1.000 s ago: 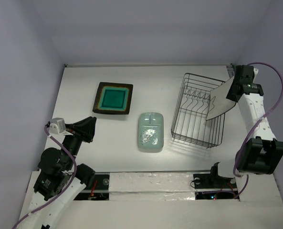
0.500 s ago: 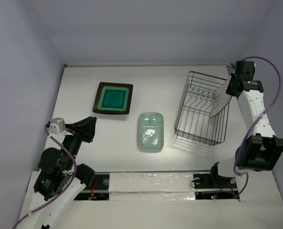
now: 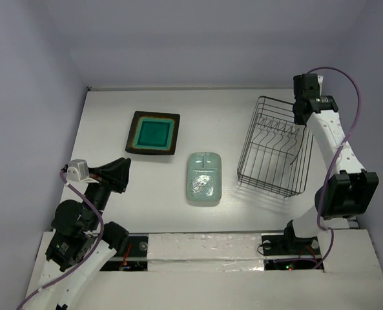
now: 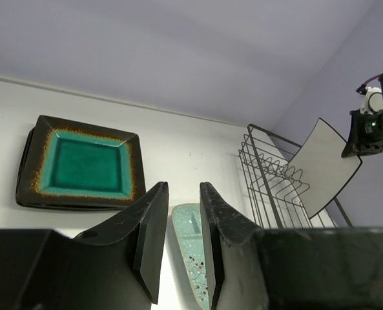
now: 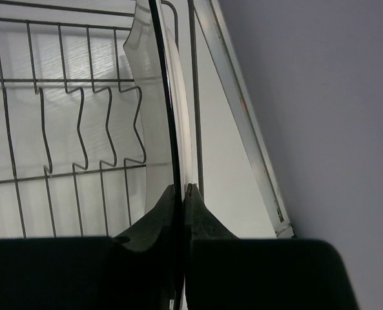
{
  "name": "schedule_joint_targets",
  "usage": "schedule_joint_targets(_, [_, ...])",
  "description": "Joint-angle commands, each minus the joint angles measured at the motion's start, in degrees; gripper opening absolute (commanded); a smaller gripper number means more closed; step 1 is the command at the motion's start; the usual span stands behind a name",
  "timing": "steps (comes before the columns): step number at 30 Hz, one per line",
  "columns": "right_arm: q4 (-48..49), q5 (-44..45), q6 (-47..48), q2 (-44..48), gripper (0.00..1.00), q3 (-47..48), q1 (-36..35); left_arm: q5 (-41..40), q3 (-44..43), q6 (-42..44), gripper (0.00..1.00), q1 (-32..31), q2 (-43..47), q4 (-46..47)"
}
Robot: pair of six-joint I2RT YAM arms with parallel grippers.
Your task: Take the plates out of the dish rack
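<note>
The right gripper (image 5: 179, 190) is shut tight on the plain cream-white square plate with a thin dark rim (image 4: 325, 165), pinching it by the middle of one upper edge so that it hangs on its point, like a diamond. From the right wrist this plate shows edge-on, standing just inside the right-hand wall of the dark thin-wire rectangular dish rack (image 3: 269, 155), beside the wavy divider prongs; whether its lowest corner touches the rack floor I cannot tell. From above it is only a thin dark line over the right part of the rack. The rack sits at the far right of the white desk (image 3: 113, 110) and carries no other plate. The teal square plate with a dark brown rim (image 3: 153, 133) lies flat at the far left-centre of the desk, well apart from the rack. The pale mint speckled rectangular plate (image 3: 203, 178) lies flat nearer, between the teal plate and the rack and touching neither. The left gripper (image 4: 178, 242) hovers over the near left of the desk, its jaws a narrow gap apart with nothing between them
</note>
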State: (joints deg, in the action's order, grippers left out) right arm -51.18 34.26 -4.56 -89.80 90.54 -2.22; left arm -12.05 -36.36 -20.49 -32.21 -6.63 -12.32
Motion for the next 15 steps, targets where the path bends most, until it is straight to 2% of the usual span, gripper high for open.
schedule_joint_targets(1, [-0.6,9.1,0.2,3.4,0.0,7.4,0.0,0.2,0.1,0.4,0.23,-0.4,-0.6,2.6])
schedule_joint_targets(8, [-1.9,9.2,0.2,8.7,0.0,14.0,-0.5,0.2,0.1,0.4,0.23,-0.4,-0.3,2.6])
schedule_joint_targets(15, [-2.1,6.4,-4.0,12.8,0.0,19.9,-0.5,0.2,0.1,0.5,0.23,-0.4,-0.3,2.6])
